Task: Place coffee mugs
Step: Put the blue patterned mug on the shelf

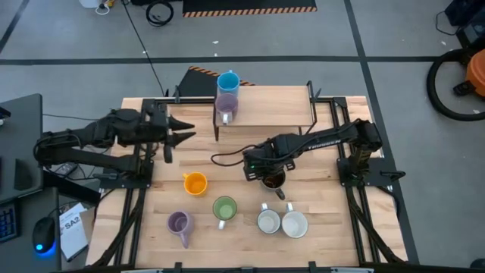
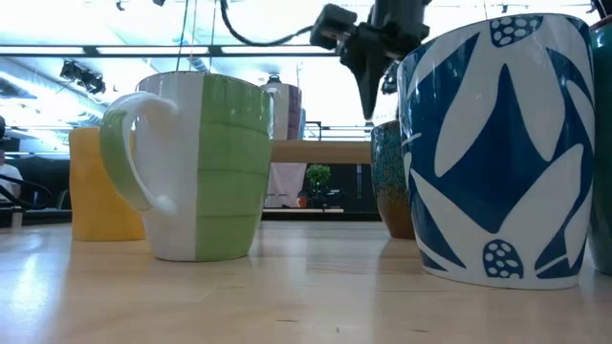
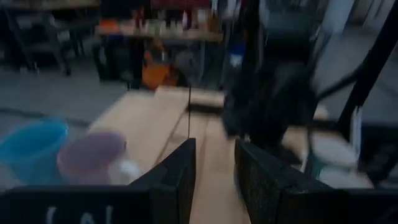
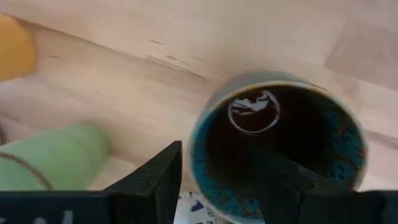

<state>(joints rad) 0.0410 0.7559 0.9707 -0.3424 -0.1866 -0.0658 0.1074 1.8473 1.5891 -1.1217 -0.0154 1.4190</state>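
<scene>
A dark brown mug (image 4: pixel 277 149) with a teal rim stands upright on the table (image 1: pixel 318 205) at centre right. My right gripper (image 4: pixel 224 155) points down just above it, open, one finger over the mug's hollow and one outside its wall; I see no touch. In the low view the gripper (image 2: pixel 368 105) ends about level with that mug's rim (image 2: pixel 387 124). Orange (image 1: pixel 195 183), green (image 1: pixel 224 208), lilac (image 1: pixel 179 222) and two white mugs (image 1: pixel 268 221) (image 1: pixel 294 224) stand near the front. My left gripper (image 1: pixel 178 136) hovers open and level at the left.
A blue mug (image 1: pixel 228 81) and a second lilac mug (image 1: pixel 226 105) stand on a raised wooden shelf (image 1: pixel 273 106) at the table's far side. A cable (image 1: pixel 227 158) loops out above the table from the right arm. Bare tabletop lies between the shelf and the front mugs.
</scene>
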